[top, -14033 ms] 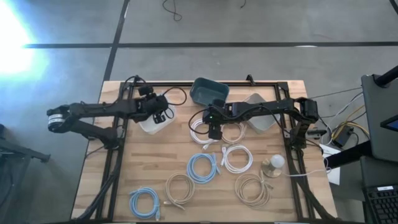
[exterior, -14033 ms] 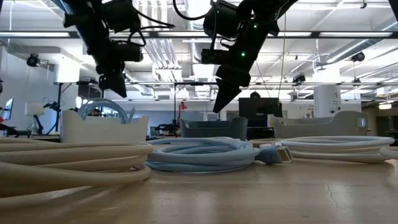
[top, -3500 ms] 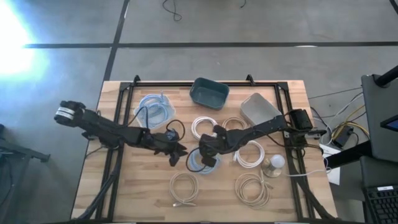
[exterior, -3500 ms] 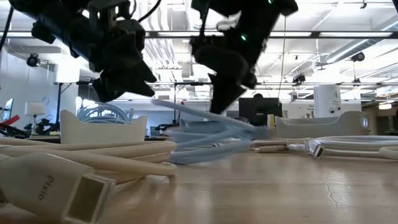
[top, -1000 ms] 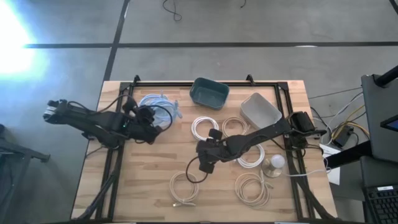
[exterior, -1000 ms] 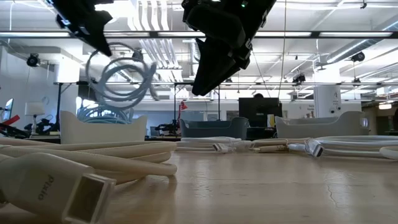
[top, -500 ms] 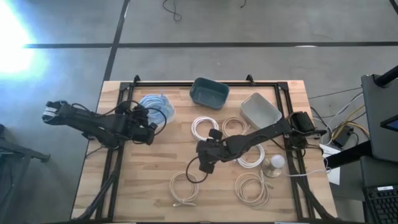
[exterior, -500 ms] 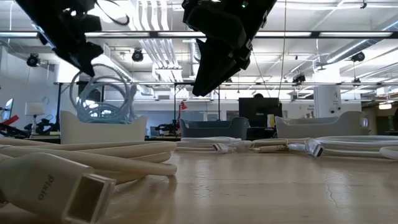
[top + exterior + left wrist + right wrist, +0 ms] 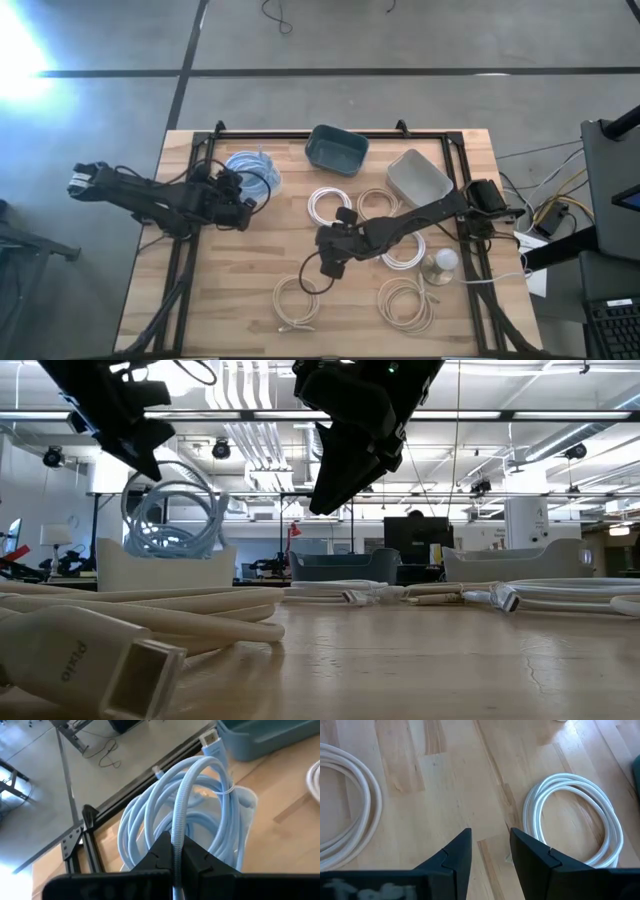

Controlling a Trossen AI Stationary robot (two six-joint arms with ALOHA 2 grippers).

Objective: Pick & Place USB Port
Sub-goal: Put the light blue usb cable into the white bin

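Observation:
My left gripper (image 9: 243, 208) is at the table's left, shut on a light-blue coiled USB cable (image 9: 252, 168). In the low view the coil (image 9: 175, 510) hangs below that gripper (image 9: 140, 455), its lower end dipping behind the rim of a white bin (image 9: 165, 565). My right gripper (image 9: 328, 268) hovers open over bare wood near the table's middle, with nothing between its fingers (image 9: 455, 852). A white coil (image 9: 575, 815) lies beyond them. My left gripper pinches a single strand of the blue coil (image 9: 177, 832) between its two fingers, at the coil's upper side. The fingers slant down toward the bin. The coil hangs below them, its lower loops inside the white bin.
A teal bin (image 9: 337, 148) and a grey-white bin (image 9: 418, 176) stand at the back. White coils (image 9: 328, 205) (image 9: 403, 250) and cream coils (image 9: 297, 300) (image 9: 405, 303) lie on the wood. A white rounded object (image 9: 440, 263) is at the right. A cream plug (image 9: 90, 660) lies near the front edge.
My left gripper has sunk toward the white bin with the blue coil. The coil hung clear above the bin before; now its lower loops sit behind the bin's rim.

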